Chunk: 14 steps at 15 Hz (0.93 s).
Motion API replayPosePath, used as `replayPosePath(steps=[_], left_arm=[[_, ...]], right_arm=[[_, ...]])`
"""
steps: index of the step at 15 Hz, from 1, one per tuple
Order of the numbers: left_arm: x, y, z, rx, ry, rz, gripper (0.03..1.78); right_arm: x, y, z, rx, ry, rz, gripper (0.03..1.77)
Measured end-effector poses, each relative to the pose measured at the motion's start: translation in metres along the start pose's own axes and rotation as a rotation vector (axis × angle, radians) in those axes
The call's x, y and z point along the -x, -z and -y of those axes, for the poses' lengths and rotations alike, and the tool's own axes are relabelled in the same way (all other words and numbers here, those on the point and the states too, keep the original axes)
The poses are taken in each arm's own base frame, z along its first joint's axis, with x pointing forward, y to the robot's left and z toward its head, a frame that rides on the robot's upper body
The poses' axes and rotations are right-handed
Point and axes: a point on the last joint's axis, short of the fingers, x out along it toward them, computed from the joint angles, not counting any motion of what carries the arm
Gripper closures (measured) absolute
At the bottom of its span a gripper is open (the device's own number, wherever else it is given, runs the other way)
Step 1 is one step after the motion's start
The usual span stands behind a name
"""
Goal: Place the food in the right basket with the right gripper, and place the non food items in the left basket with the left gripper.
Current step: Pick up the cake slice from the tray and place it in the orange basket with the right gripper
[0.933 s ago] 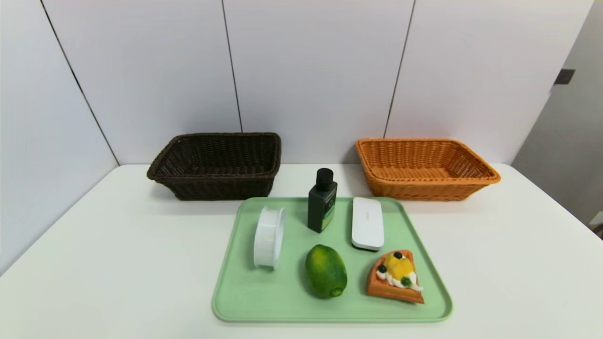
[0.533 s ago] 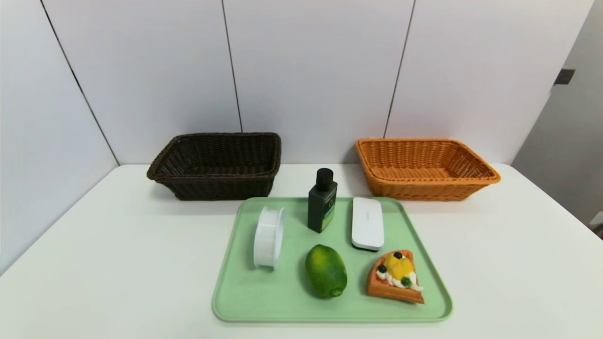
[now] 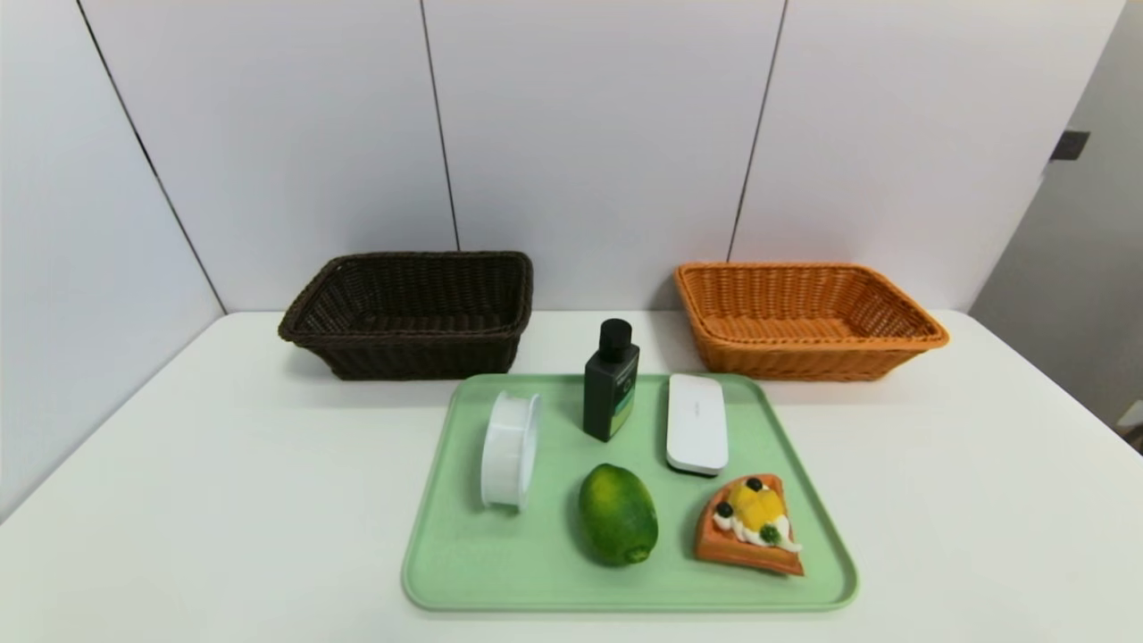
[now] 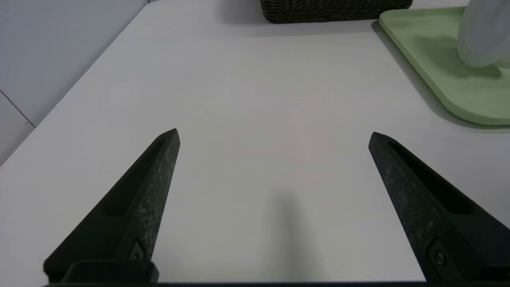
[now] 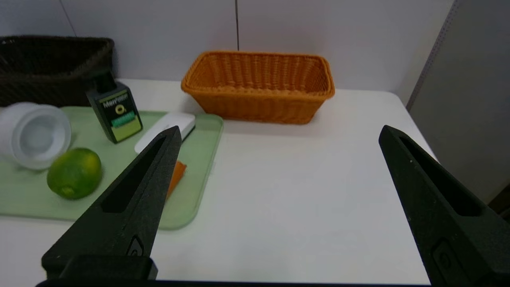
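Fingers apart, the right gripper (image 5: pixel 279 129) moves high above the table, tart (image 5: pixel 176 179) inward, nearby.

Bottle (image 3: pixel 611 384) between disc container (image 3: pixel 510 451) and flat box (image 3: pixel 696 424), behind oval fruit (image 3: pixel 618 515), all on tray (image 3: pixel 554 585)

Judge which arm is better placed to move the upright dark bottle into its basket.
Left, probably: its open end effector hangs on the side of the dark brown basket, the bottle's destination; the right one hangs on the orange basket's side.
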Motion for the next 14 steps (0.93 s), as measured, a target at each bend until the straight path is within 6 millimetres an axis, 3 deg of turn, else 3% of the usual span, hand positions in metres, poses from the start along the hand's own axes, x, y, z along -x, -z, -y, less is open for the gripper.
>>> replayPosePath(steps=[3,5,7,9,12,14], left_arm=[[0.005,-0.011,0.0,-0.038,0.02,-0.069,0.12],[0.004,-0.031,-0.001,-0.039,0.033,-0.151,0.12],[-0.007,-0.067,-0.003,-0.032,0.045,-0.207,0.12],[-0.029,-0.112,-0.004,-0.005,0.066,-0.247,0.12],[-0.084,-0.18,-0.006,0.038,0.102,-0.279,0.12],[-0.129,-0.208,-0.004,0.054,0.13,-0.299,0.12]], right_arm=[[-0.038,-0.081,0.003,-0.064,-0.037,-0.076,0.09],[-0.071,-0.111,0.002,-0.128,-0.08,-0.202,0.09],[-0.106,-0.117,-0.005,-0.171,-0.137,-0.396,0.09],[-0.136,-0.11,-0.016,-0.205,-0.176,-0.593,0.09],[-0.174,-0.096,-0.04,-0.291,-0.187,-0.862,0.09],[-0.196,-0.084,-0.058,-0.358,-0.172,-1.037,0.09]])
